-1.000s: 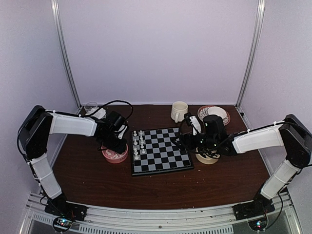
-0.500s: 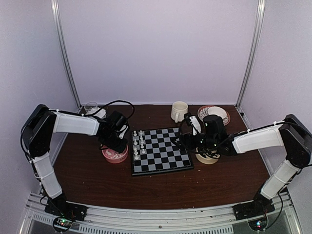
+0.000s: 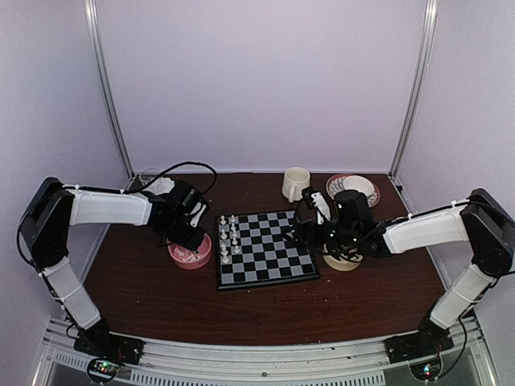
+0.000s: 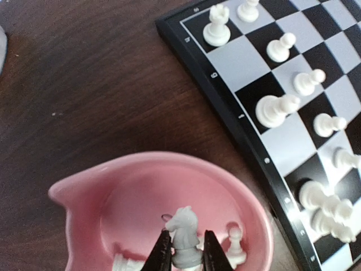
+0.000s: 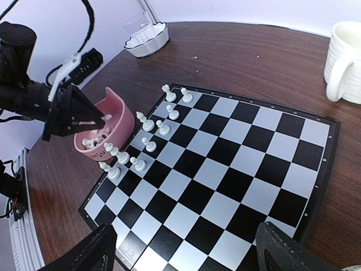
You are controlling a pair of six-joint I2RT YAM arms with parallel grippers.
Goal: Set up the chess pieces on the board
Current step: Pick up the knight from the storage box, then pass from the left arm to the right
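Left end effector (image 4: 184,251) is clamped on a white knight (image 4: 183,226), tips gripping low on its body so I expect it'll lift upright. It's down inside the pink bowl (image 4: 113,169), with a pawn (image 4: 234,243) just right of the tips. Beyond, up-right: board (image 4: 237,59), white pieces (image 4: 275,110) in rows along its nearest edge. Right end effector (image 5: 189,251) has its jaws wide apart and empty above the board, I'd say parked clear of this pick

Most of the board (image 3: 269,253) lies bare; only its two left files carry white pieces (image 5: 148,141). Just left of the board, the pink bowl (image 4: 84,197) and the left gripper (image 4: 183,251), pinching a white knight (image 4: 184,226), block the way. The right gripper (image 3: 299,233) hangs spread over the board's right edge. A mug (image 3: 295,183) stands beyond its far edge.
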